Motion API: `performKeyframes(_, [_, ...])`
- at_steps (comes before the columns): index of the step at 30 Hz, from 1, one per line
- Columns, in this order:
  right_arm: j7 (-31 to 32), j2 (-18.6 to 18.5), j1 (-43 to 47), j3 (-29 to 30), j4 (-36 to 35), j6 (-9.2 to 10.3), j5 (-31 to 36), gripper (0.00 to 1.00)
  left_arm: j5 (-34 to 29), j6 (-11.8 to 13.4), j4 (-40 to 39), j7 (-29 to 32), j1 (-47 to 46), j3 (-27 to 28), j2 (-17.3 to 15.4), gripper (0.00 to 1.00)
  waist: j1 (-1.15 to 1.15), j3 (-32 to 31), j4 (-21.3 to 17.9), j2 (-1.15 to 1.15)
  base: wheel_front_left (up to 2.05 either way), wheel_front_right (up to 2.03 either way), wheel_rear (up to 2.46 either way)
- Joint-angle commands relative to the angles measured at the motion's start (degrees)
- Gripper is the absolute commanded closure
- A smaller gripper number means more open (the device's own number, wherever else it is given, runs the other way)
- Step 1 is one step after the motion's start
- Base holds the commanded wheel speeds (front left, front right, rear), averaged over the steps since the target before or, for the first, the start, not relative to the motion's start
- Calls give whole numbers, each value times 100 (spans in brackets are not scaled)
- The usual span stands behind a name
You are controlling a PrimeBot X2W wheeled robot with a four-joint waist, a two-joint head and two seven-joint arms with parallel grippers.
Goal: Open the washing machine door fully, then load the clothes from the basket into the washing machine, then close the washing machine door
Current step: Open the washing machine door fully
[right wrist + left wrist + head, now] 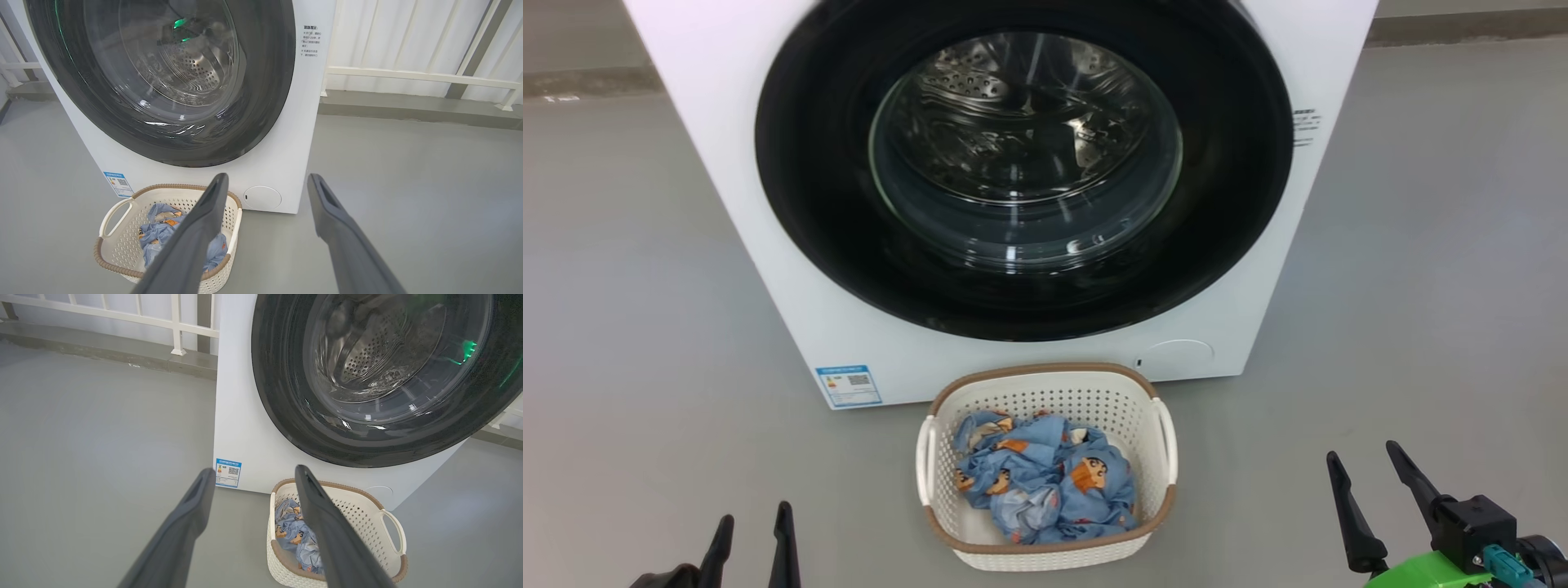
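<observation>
I judge opening is the step in hand: the washing machine door (1024,155) is shut, the clothes (1045,478) lie in the basket (1045,371) just in front of it, and my left claw (755,514) and right claw (1362,451), both spread apart and empty, must next reach the door's rim.

We see a blue label (849,385) low on the left of the washing machine (915,367) front. It carries a QR code and small print we cannot read. Right of the door (809,204), a block of small dark characters (310,41) is printed on the white panel, also too small to read.
</observation>
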State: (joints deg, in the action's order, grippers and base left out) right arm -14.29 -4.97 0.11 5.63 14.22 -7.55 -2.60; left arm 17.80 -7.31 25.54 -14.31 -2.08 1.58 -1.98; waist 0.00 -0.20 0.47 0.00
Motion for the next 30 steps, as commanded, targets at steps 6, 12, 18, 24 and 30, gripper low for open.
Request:
performKeyframes(6, [-71,-36,-69,-165,-150,6,34,0,10,-18,-170,-69,-250,167,-115,0,0,27,-23,0,117,117,-234])
performKeyframes(12, [-71,-27,-82,-169,-173,6,31,0,8,-18,-168,-69,-279,145,-117,0,0,57,-39,0,112,112,-223])
performKeyframes(18, [-71,-26,-88,-175,-184,6,36,0,102,-18,-191,-69,-286,134,-114,0,0,66,-58,0,69,69,-139])
performKeyframes(24, [-71,-41,-88,-172,-181,6,45,0,124,-18,-177,-69,-295,118,-113,0,0,56,-64,0,27,27,-54])
performKeyframes(30, [-71,-39,-87,-150,-218,6,34,0,119,-18,-174,-69,-294,115,-114,0,0,47,-43,0,0,0,0])
